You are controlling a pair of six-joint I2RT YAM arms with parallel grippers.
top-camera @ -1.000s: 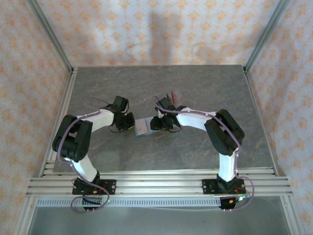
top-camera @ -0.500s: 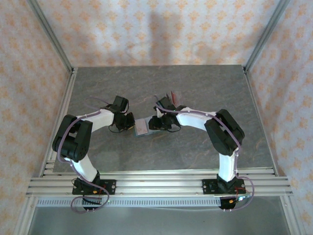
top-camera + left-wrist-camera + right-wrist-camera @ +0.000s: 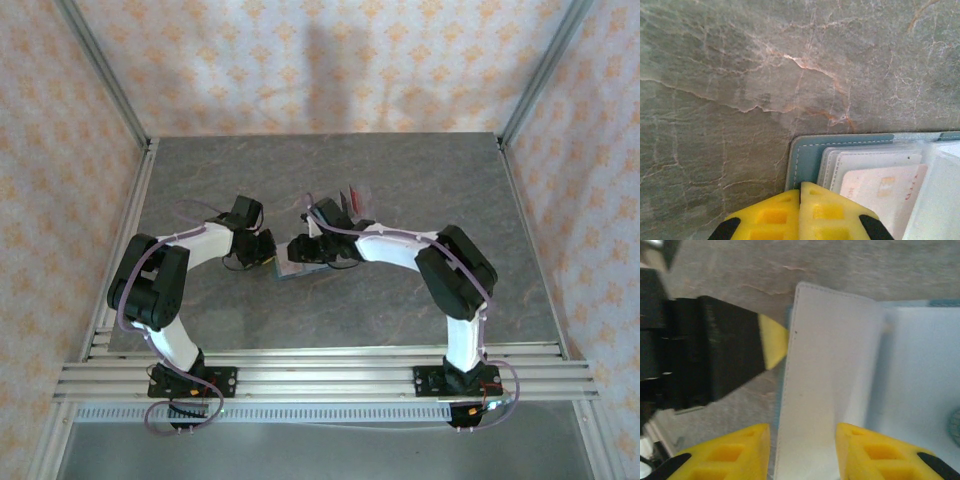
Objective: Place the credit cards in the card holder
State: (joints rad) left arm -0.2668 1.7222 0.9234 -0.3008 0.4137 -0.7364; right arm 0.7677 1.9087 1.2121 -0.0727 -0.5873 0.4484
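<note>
The card holder (image 3: 289, 265) lies open on the bench (image 3: 430, 180), between the two grippers, and everything is best placed from it.

The left gripper (image 3: 800, 200) is clenched, its yellow fingers pressed together with nothing between them. It sits at the holder's left edge, its tip right at the teal stitched border. Whether it presses the border down or only hangs just above it, I cannot tell. In the left wrist view, a card with red markings (image 3: 875, 187) lies just beyond that border, under the clear sleeves, so at least one card looks to be inside already.

The right gripper (image 3: 802, 442) comes in over the holder from the opposite side. Its fingers stand apart, with a pale flat panel (image 3: 825, 375) between them. I cannot tell whether they pinch it or only straddle it, nor whether the panel is the lilac card or an inner leaf of the holder. The panel's long axis runs alongside the holder's left edge. Its far corner lies just beside the left gripper's tip.

My judgement is that the right arm is the working one. The next move turns on sliding or laying that panel toward the left edge, with the left gripper as the stop. The risk is the holder skidding leftward if it is not pinned.
</note>
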